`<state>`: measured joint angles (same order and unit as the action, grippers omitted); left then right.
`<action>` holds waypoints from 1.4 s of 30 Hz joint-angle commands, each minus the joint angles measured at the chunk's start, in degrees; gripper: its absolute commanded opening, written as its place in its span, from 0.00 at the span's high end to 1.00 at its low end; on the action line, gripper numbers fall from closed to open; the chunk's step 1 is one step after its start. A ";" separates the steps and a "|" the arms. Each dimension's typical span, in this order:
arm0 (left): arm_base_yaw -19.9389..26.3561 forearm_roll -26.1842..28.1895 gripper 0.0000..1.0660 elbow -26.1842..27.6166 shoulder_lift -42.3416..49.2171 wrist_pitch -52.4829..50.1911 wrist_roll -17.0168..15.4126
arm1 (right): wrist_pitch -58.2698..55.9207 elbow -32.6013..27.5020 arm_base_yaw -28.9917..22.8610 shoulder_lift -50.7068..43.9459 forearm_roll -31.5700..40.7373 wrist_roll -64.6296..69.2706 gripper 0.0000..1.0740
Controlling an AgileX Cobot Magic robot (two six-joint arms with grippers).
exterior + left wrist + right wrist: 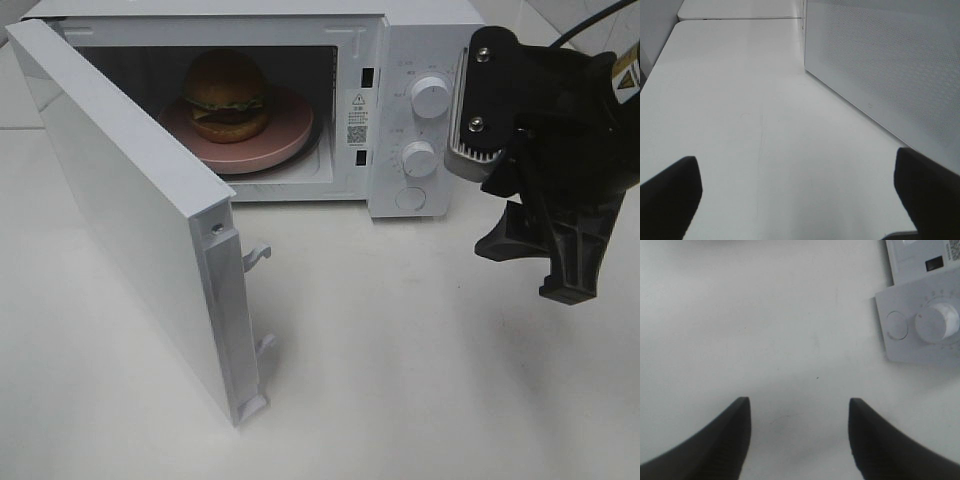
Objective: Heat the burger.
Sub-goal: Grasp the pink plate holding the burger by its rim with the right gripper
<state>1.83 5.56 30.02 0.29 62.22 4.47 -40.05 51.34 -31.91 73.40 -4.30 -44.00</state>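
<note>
While your right gripper point(535, 268) hangs jaws apart, empty, before the microwave point(400, 40) dials point(431, 97), burger point(226, 95) sits well apart, inside on pink plate point(290, 140); left gripper point(800, 200) also spread wide.

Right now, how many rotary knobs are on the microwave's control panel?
2. The upper knob sits high on the control panel; the lower knob is below it, above a flat round button. The panel's right edge is covered, so another could be hidden.

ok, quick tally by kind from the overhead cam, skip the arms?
burger: 1
pink plate: 1
microwave: 1
knobs: 2
Total: 5
</note>
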 commanded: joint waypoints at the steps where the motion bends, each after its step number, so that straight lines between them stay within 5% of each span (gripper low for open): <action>1: 0.11 -0.11 0.07 -0.11 0.23 -0.80 -0.17 | 2.41 0.29 -0.23 -0.46 -0.46 -3.67 0.33; 3: 0.11 -0.11 0.07 -0.11 0.23 -0.80 -0.17 | 5.96 0.29 -0.23 -0.29 -1.03 -7.39 0.21; 7: 0.11 -0.11 0.07 -0.11 0.23 -0.80 -0.17 | 8.77 0.29 -0.23 0.34 -3.95 -11.86 0.17; 17: 0.11 -0.11 0.07 -0.11 0.23 -0.80 -0.17 | 16.73 0.29 -0.23 7.16 -12.03 -16.73 0.20; 42: 0.11 -0.11 0.07 -0.11 0.23 -0.80 -0.17 | 29.91 7.51 -2.86 21.31 -15.36 -18.79 0.23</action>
<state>1.83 5.56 30.02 0.29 62.22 4.47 -11.06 58.38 -34.49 94.71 -18.91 -62.85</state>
